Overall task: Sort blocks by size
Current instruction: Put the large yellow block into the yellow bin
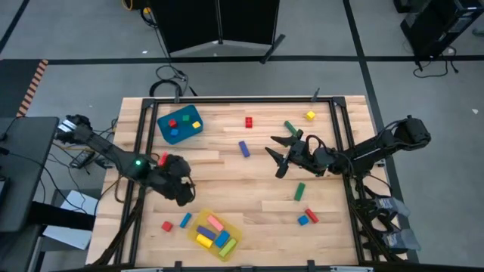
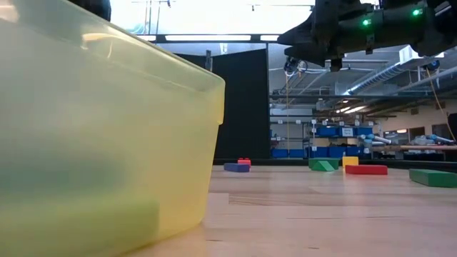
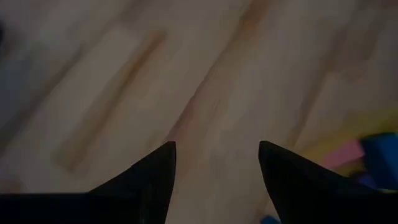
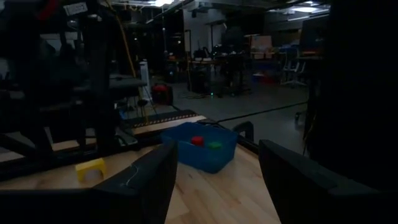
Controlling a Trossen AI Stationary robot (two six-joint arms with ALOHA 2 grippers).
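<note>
We see the blocks scattered over the pale wooden table [image 1: 227,185], some already sorted: small cubes lie in the blue plastic bin [image 1: 180,125] near the far left corner, and longer bars fill the translucent yellow tray [image 1: 217,234] at the near edge.

The right gripper [image 1: 280,153] hovers above the middle of the table with its two dark fingers spread apart and nothing between them. It points toward the left side of the table. Just beyond its tips, slightly toward the far edge, lies a short blue rectangular bar [image 1: 243,148], its long axis running roughly from the far edge to the near edge, so nearly crosswise to the direction the gripper points. We judge this one of the closest loose blocks to the right gripper; a green bar [image 1: 299,191] lies behind it toward the near side, and another green bar [image 1: 291,128] on its far side.

The left gripper [image 1: 181,189] hangs above bare wood just on the far side of the yellow tray, fingers apart and empty, its wrist view showing only table grain and the edge of the tray's contents. A small red block [image 1: 167,226] and a blue one [image 1: 185,221] lie close by it, just left of the tray.

For the blue bar mid-table, the right arm is the nearer; we would expect it to reach forward and down, fingers straddling the bar's narrow sides.
</note>
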